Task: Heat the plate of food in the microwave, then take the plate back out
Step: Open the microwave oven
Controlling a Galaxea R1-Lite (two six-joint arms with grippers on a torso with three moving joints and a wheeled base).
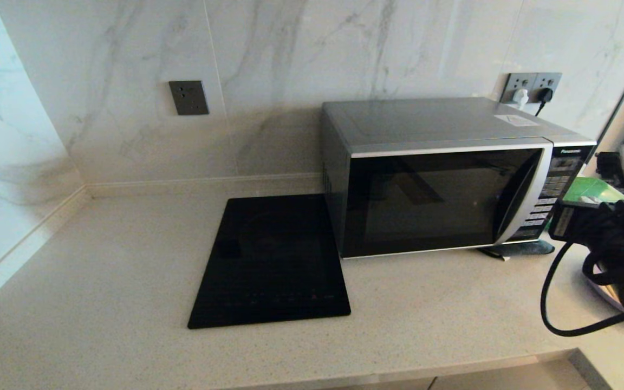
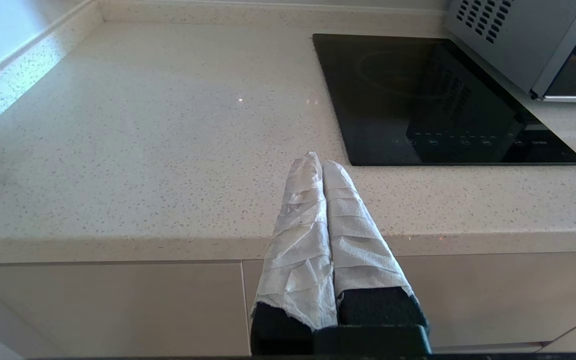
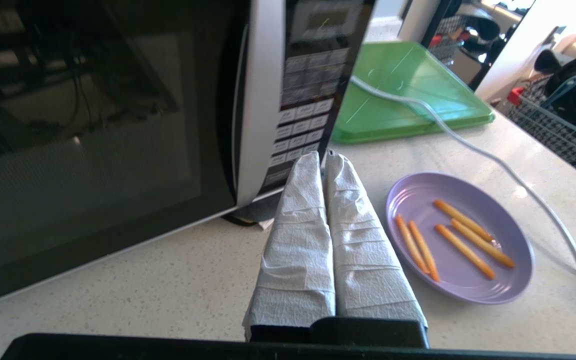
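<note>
The microwave stands on the counter with its dark glass door closed, its curved silver handle and button panel on the right. The lilac plate of food, with several orange-tan sticks, lies on the counter right of the microwave; in the head view my right arm hides it. My right gripper is shut and empty, its wrapped tips low before the button panel, the plate just to its right. My left gripper is shut and empty, off the counter's front edge.
A flat black cooktop lies left of the microwave. A green board sits behind the plate, and a white cable runs across it and past the plate. Wall sockets are behind the microwave.
</note>
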